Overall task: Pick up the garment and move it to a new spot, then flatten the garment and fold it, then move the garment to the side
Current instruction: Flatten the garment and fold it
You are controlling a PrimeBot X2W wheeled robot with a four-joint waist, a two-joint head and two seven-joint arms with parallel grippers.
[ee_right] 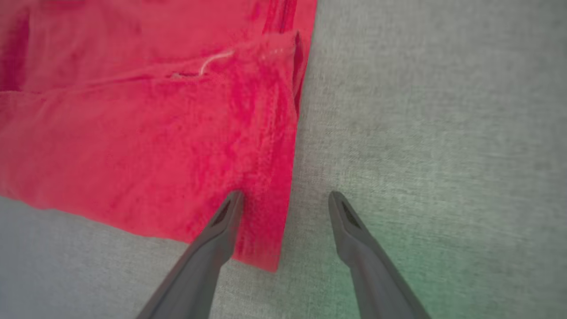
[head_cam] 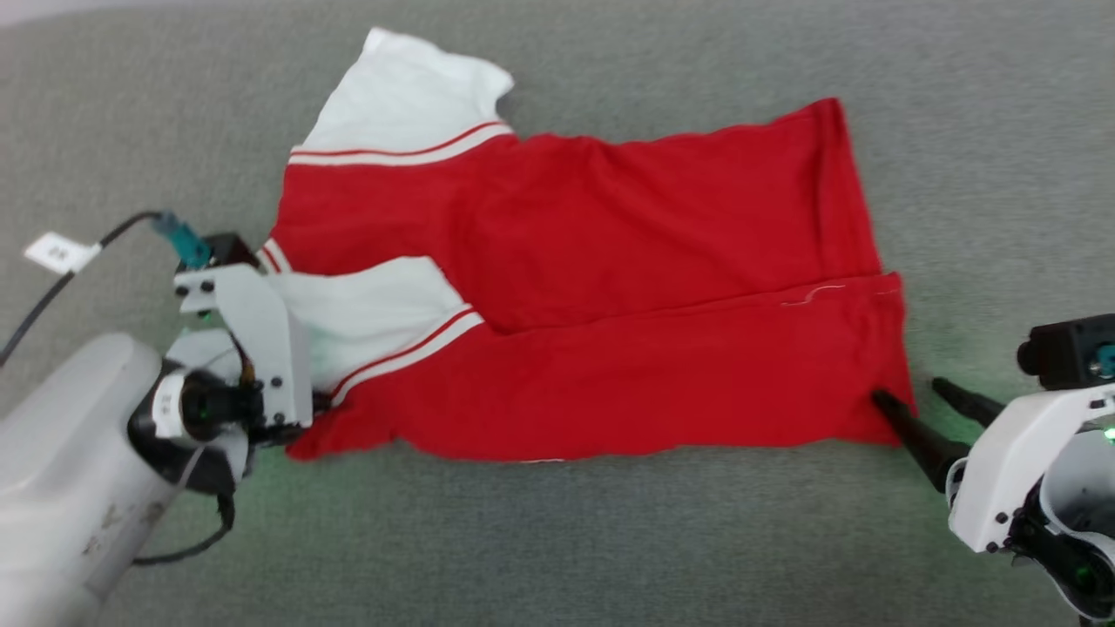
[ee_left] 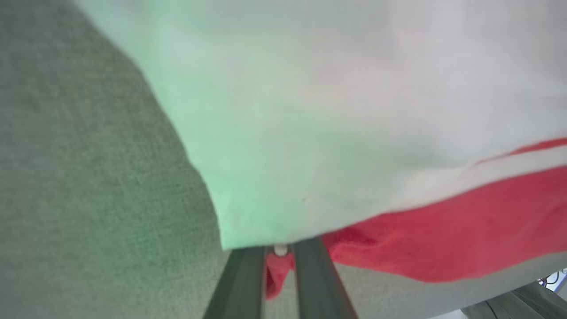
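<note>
We're clenching the left end effector [ee_left: 280,257] on the red white-sleeved jersey shirt [head_cam: 592,296] at frame-left; it's lying lengthwise across the grey bench [head_cam: 610,540], right end effector [head_cam: 906,390] released, straddling its lower-right hem corner.

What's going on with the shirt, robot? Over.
Left hand shut on shirt, sleeve end. Right hand open, astride hem corner. Shirt flat on table, near side folded.

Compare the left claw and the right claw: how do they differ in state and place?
The left claw is shut on a red fold of the shirt; the right claw is open and holds nothing. The left claw is by the white sleeve; the right claw straddles the hem corner. Both are at the shirt's near edge.
</note>
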